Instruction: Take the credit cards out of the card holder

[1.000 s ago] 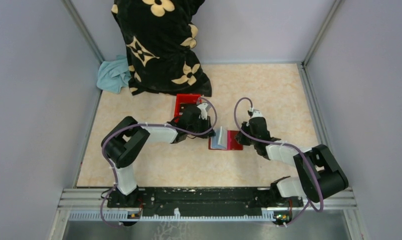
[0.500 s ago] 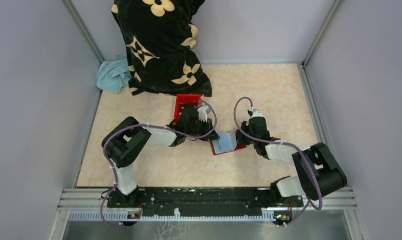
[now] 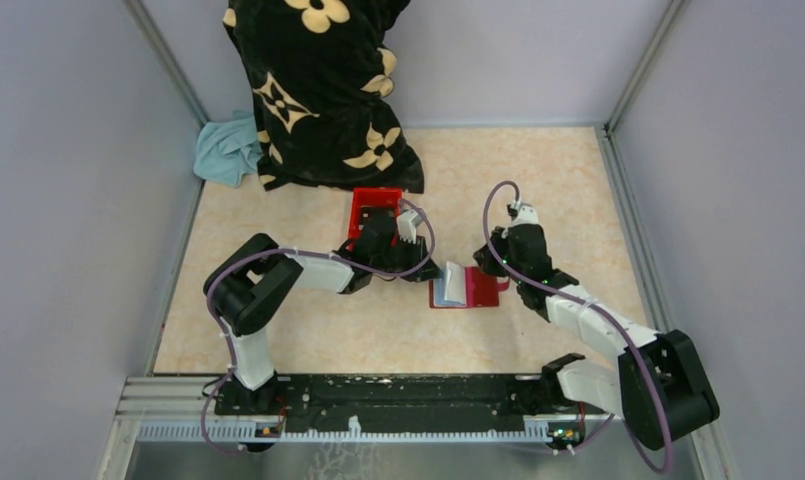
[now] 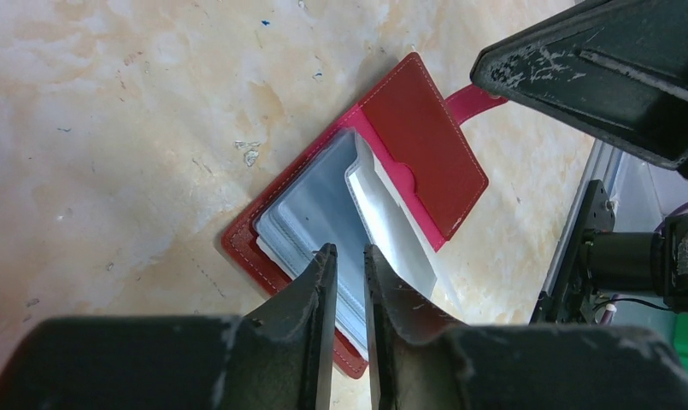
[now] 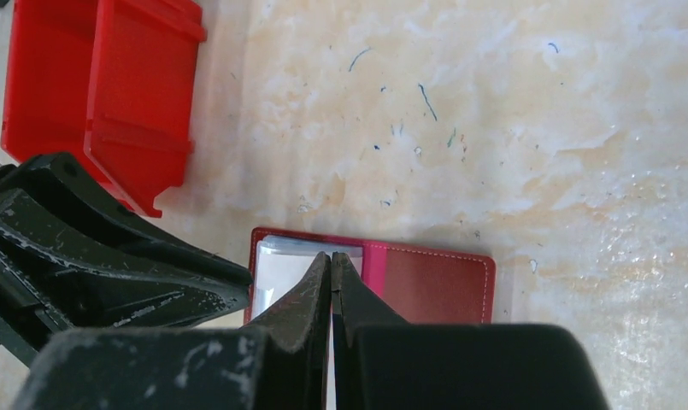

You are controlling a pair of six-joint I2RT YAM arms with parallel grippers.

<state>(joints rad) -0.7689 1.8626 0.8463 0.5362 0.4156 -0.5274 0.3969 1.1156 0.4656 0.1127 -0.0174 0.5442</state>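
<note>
Card holder (image 4: 426, 145) lies open on the surface (image 4: 109, 128) — left hand (image 4: 349, 254), narrowly parted and empty, is nearer, just over the credit cards (image 4: 310, 209) at its left; right hand (image 5: 332, 259), shut, over its middle.

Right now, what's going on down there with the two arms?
The card holder lies open on the table between both arms. The left end effector hangs over its clear sleeves, fingers a slit apart with nothing visibly pinched; one sleeve curls upward. The right end effector is shut, its tips over the holder near the fold; I cannot tell whether it presses down. The credit cards sit in the sleeves; none is out yet.
</note>
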